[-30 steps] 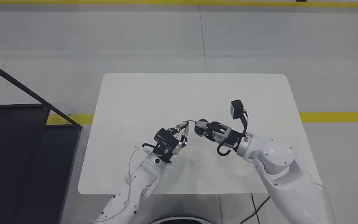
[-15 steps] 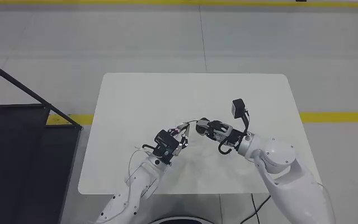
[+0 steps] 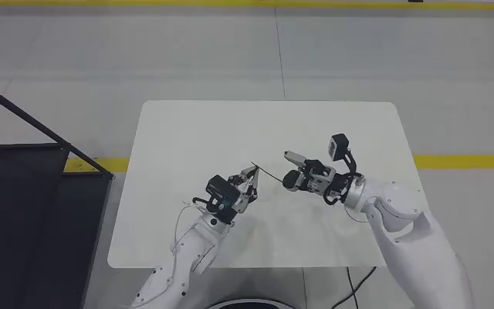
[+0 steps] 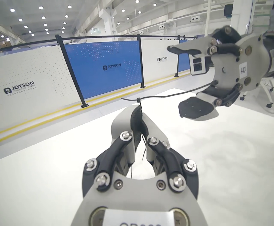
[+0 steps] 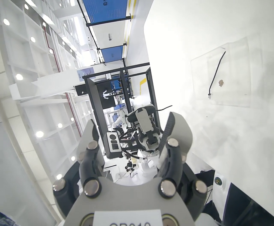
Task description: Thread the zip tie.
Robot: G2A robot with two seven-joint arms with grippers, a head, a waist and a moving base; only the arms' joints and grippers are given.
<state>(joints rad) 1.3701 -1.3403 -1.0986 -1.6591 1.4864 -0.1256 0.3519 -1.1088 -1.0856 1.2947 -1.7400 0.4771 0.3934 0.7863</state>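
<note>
Desk point(image 3: 347, 131): white, flat and smooth.
Left fingers point(image 4: 138, 113): pressed together, pinching the zip tie point(image 4: 162, 96) above the middle of the desk.
Zip tie: thin and black, held up off the desk, with its long end pointing at the right fingers point(image 4: 187, 80).
Right fingers: spread wide above the desk.
Clear sheet point(image 5: 231, 70): flat on the desk, with another black tie point(image 5: 216, 72) on it.
Room: grey floor point(image 3: 231, 54) and a yellow line point(image 3: 455, 161) around the desk, with a blue and white fence point(image 4: 102, 68) beyond.

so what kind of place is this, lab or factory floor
Probably a big industrial hall used as a robot test floor: blue and white perforated partition panels fence the bay, a yellow floor line marks it, rows of ceiling lights hang high overhead.
</note>
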